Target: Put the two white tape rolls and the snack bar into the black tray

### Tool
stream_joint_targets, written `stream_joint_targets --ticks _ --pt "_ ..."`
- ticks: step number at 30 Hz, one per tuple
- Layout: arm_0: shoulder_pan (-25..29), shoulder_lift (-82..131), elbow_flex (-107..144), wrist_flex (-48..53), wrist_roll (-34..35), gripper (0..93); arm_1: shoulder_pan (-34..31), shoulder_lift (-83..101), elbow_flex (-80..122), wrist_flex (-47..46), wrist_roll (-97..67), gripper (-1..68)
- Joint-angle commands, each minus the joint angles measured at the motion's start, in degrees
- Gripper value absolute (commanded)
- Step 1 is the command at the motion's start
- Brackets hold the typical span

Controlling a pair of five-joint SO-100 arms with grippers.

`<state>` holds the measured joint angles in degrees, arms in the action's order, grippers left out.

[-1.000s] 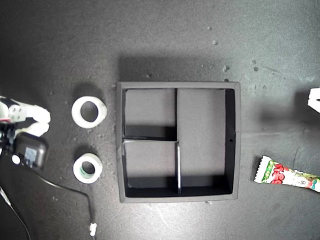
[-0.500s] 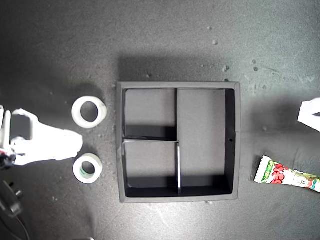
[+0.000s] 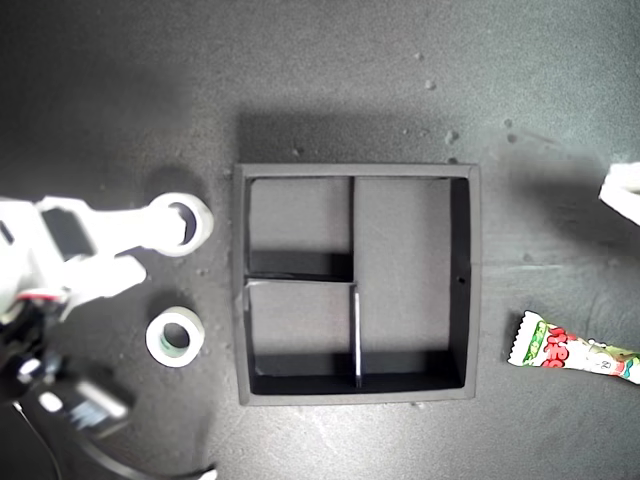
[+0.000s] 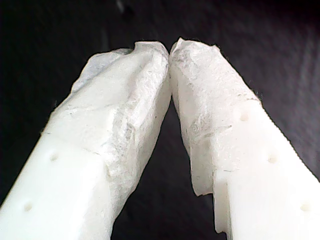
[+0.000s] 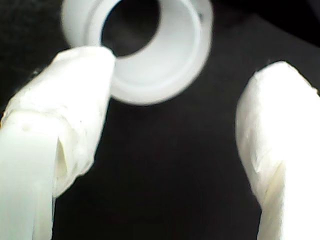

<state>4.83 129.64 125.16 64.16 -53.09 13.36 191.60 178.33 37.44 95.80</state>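
Reaching over the bench in the exterior view, my second gripper (image 3: pixel 150 245) has one finger across the all-white tape roll (image 3: pixel 180 224), the greenish-rimmed roll (image 3: pixel 175 337) just beyond the other; the black tray (image 3: pixel 238 290) is empty, the snack bar (image 3: pixel 573 355) well apart. First wrist view: my first gripper (image 4: pixel 170 47) is closed on nothing. Second wrist view: jaws spread wide, the roll (image 5: pixel 165 55) touching one fingertip (image 5: pixel 85 65), so I judge centring before closing wise.
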Motion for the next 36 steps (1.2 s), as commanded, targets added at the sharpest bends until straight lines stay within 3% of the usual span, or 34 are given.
stream_joint_targets --ticks 1,7,13,22,30,36 --pt "-0.09 -3.08 -1.32 -0.53 -1.76 18.1 -2.64 0.26 -1.14 -10.63 -32.34 -0.4" --pt "0.53 -5.80 1.14 -2.64 -2.81 17.0 -9.05 -0.35 -11.16 -9.14 -54.32 -0.1" --pt "1.76 -9.14 1.67 -5.10 -3.34 14.0 -8.96 -4.31 -22.85 0.88 -63.98 7.9" --pt "1.23 -15.82 0.88 -8.88 -4.04 14.7 -15.38 -54.67 -62.49 13.10 -71.81 11.5" --pt "-1.58 -24.26 -0.97 -9.93 -4.66 13.8 -22.50 -83.23 -88.77 36.83 -55.55 16.1" --pt "-7.47 -25.75 -2.55 -9.67 -1.49 3.0 -32.08 -84.29 -82.88 39.81 -25.75 18.9"
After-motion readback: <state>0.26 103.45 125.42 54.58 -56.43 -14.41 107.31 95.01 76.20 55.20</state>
